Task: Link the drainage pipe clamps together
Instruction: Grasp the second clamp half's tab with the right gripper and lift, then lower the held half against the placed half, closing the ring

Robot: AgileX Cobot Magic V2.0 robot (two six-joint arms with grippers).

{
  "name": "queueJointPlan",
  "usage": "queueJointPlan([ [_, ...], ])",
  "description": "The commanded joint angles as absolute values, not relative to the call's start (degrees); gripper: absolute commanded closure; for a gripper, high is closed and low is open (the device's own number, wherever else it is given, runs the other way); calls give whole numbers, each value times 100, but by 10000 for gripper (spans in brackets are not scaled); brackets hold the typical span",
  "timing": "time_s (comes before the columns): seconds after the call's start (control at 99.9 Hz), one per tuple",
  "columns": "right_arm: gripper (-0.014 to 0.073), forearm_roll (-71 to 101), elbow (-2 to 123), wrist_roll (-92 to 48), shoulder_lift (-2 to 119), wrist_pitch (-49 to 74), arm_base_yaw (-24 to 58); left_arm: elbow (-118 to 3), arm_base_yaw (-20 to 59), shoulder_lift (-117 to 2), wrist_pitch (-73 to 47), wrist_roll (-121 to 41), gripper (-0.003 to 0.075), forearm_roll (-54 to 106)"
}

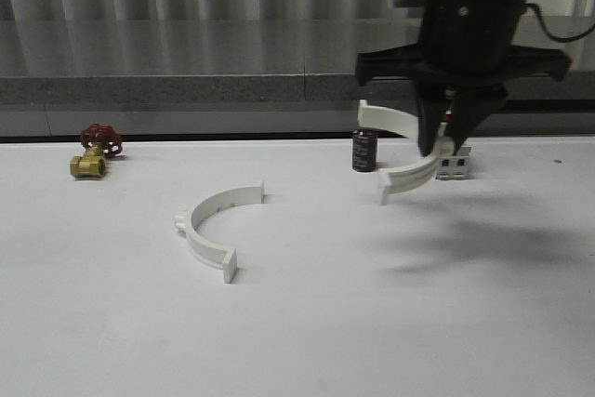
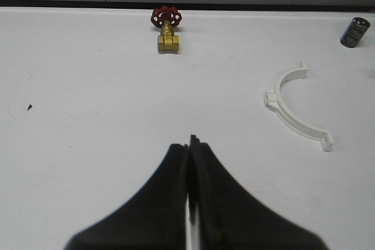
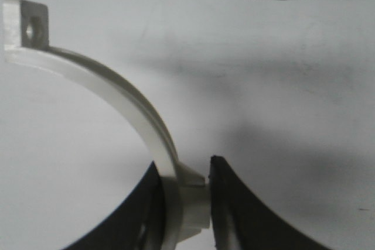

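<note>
My right gripper hangs in the upper right of the front view, clamped on one white half-ring clamp. This held clamp is off the table, its arc opening toward the left of the frame and its lower flange tab well above the white surface. In the right wrist view the fingers pinch the clamp at a small boss on its outer wall; the flange tab at the upper left of that frame shows one round hole.

The second half-ring clamp lies flat on the table at left of centre in the front view, well apart from the held one, its arc opening toward the right.

My left gripper sits at the bottom centre of the left wrist view, jaws pressed together with nothing between them, over bare table.

A brass valve with a red handwheel rests at the far left. A small dark cylinder stands upright just left of the held clamp. A white boxy part sits behind my right gripper.

No legible writing is visible on any item; markings on the dark cylinder are too small to read.
</note>
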State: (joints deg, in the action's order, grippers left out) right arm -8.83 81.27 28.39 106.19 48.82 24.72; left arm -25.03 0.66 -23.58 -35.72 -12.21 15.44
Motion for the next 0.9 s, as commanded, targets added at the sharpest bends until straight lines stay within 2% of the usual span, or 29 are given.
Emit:
queueJointPlan([
  [0.0, 586, -1044, 8535, 3192, 10645, 4775, 2723, -2654, 64, -2375, -3167, -1224, 741, 1642],
  [0.441, 586, -1026, 9479, 3639, 11720, 4861, 3544, -2654, 64, -2375, -3167, -1224, 741, 1642],
  [0.891, 586, -1058, 9669, 3919, 11939, 4940, 3632, -2654, 64, -2375, -3167, -1224, 741, 1642],
])
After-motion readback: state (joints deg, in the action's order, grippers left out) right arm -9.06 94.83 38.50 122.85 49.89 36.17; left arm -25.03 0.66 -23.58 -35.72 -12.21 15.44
